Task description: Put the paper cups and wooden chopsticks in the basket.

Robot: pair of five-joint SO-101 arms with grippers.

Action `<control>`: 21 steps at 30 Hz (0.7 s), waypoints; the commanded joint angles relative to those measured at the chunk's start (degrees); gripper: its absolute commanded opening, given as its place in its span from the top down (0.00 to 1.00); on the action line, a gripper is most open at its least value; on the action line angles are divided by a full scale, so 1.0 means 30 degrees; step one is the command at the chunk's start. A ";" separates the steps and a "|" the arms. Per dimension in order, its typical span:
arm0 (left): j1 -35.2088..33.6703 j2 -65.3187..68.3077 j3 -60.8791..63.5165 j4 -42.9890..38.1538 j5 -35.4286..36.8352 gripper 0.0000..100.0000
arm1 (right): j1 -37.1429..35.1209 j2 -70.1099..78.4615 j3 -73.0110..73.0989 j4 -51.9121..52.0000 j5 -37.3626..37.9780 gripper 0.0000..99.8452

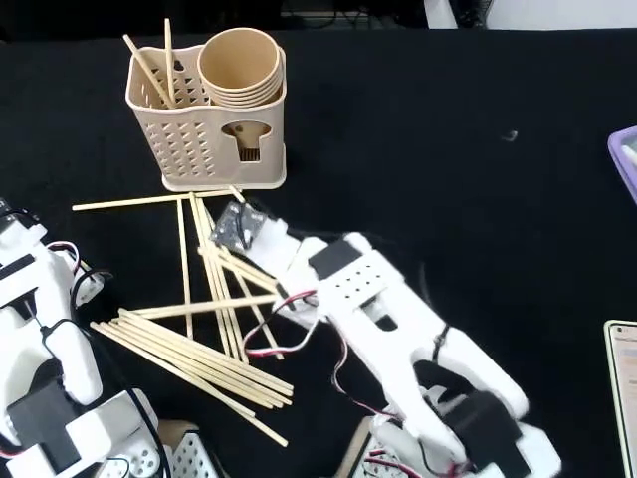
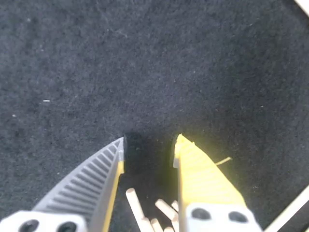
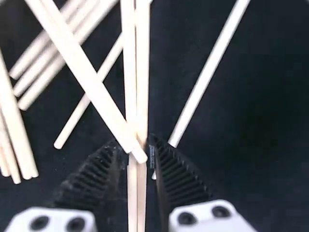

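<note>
In basket: 2 chopsticks, 1 cup stack | right jaws pinch 2 loose chopsticks | left jaws apart

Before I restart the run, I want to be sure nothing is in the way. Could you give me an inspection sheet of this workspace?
Surface: black cloth over the table.
Job's things: basket holds stacked paper cups in one compartment and two standing chopsticks in the other. Many loose chopsticks lie crossed on the cloth in front of it.
Clutter: nothing seen.
Grippers: right gripper is shut on a chopstick pair from the pile. Left gripper is open above the cloth, holding nothing.
Cables: red and white wires loop near the pile.
Surroundings: purple object and white flat item at the right edge.
</note>
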 commanded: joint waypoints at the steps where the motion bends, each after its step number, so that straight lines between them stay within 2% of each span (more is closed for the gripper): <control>1: -0.0161 -0.0293 -0.0366 -0.0176 0.0088 0.82 | 0.0293 -0.3062 -0.3766 0.2520 0.0029 0.99; 7: -0.0161 -0.0293 -0.0396 -0.0176 0.0088 0.82 | 0.0322 -0.5758 -0.5817 0.3604 0.0029 0.99; 11: -0.0161 -0.0293 -0.0396 -0.0176 0.0088 0.82 | 0.0322 -0.6813 -0.6110 0.1788 -0.0322 0.99; 16: -0.0161 -0.0293 -0.0366 -0.0176 0.0088 0.82 | 0.0293 -0.6960 -0.6081 -0.3956 -0.3516 0.99; 21: -0.0132 -0.0293 -0.0337 -0.0176 0.0088 0.82 | 0.0293 -0.5875 -0.6081 -1.2601 -0.6974 0.99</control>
